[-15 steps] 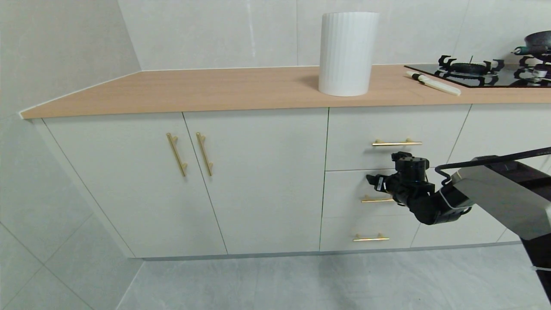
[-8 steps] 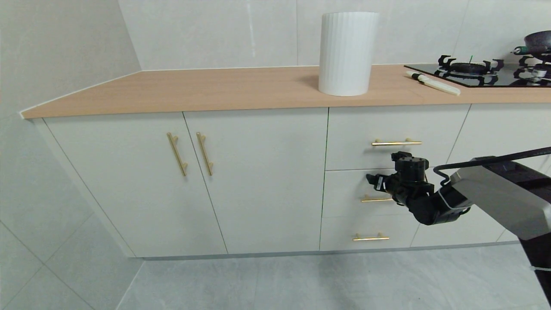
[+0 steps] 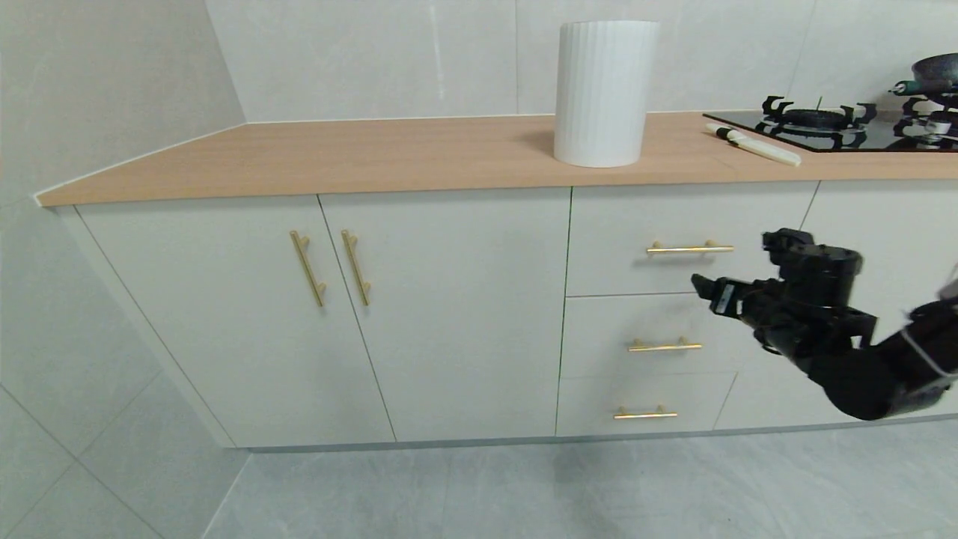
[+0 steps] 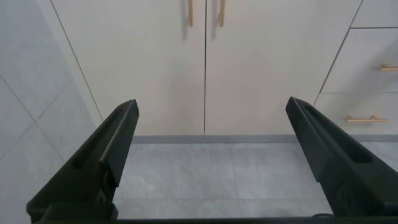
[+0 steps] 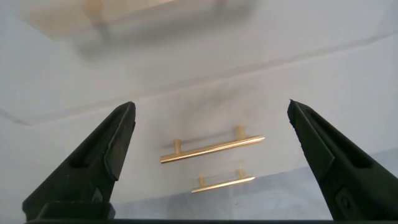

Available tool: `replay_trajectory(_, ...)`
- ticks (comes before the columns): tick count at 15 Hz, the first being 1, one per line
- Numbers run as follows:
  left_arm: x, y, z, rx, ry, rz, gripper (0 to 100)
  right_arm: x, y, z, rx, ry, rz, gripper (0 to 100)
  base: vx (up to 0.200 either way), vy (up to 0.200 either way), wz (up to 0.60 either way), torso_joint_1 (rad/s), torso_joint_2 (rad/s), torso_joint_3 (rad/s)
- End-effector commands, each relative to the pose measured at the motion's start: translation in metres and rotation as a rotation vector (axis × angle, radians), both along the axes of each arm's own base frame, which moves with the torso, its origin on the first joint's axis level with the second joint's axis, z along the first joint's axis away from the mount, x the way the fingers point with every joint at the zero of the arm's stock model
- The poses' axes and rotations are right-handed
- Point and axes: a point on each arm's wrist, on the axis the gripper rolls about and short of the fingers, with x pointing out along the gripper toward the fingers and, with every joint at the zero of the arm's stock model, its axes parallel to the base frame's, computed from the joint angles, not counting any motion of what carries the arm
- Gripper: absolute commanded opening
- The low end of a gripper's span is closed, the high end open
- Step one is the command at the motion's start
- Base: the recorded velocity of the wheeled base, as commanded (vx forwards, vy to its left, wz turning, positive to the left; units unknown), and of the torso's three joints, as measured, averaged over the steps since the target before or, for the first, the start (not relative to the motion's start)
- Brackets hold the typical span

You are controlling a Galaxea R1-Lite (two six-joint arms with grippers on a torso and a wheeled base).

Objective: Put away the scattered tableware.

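I see right hand [image 3: 712,293] spread, empty, near top gold bar handle [image 3: 689,248] of white drawers [image 3: 614,322]; left hand [image 4: 211,111] spread, empty.

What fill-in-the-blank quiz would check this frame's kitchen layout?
1. The white ribbed cylinder stands on the ____.
2. The drawer stack to the right of the double doors carries ____ gold handles.
3. The right pincer, facing those drawers, is ____.
Missing words: countertop; three; open.
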Motion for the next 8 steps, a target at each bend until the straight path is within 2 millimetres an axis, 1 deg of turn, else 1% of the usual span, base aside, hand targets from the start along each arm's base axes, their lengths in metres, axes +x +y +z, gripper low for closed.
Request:
replay_trajectory(1, 0.0, 0.0, 0.0, -0.001, 0.0, 0.001, 100, -0.149, -0.025, 0.07, -0.049, -0.225, -0.046, 100, 0.0, 0.0, 0.0, 0.0, 0.0, 0.0)
replay_trajectory(2, 0.0, 0.0, 0.0, 0.001, 0.0, 0.001, 100, -0.194, -0.033, 0.077, -0.108, -0.274, -0.049, 100, 0.0, 0.0, 0.0, 0.0, 0.0, 0.0)
replay_trajectory(4, 0.0, 0.0, 0.0, 0.001, 0.0, 0.001, 100, -0.244, -0.042, 0.08, -0.174, -0.31, -0.071, 100, 0.0, 0.0, 0.0, 0.0, 0.0, 0.0)
replay_trajectory(5, 0.0, 0.0, 0.0, 0.001, 0.0, 0.001, 100, -0.287, -0.05, 0.074, -0.183, -0.297, -0.127, 100, 0.0, 0.0, 0.0, 0.0, 0.0, 0.0)
replay_trajectory(6, 0.0, 0.0, 0.0, -0.001, 0.0, 0.001, 100, -0.31, -0.054, 0.069, -0.22, -0.267, -0.162, 100, 0.0, 0.0, 0.0, 0.0, 0.0, 0.0)
replay_trajectory(7, 0.0, 0.0, 0.0, 0.001, 0.0, 0.001, 100, -0.323, -0.057, 0.066, -0.237, -0.256, -0.175, 100, 0.0, 0.0, 0.0, 0.0, 0.0, 0.0)
replay_trajectory(8, 0.0, 0.0, 0.0, 0.001, 0.0, 0.001, 100, -0.345, -0.061, 0.06, -0.255, -0.23, -0.214, 100, 0.0, 0.0, 0.0, 0.0, 0.0, 0.0)
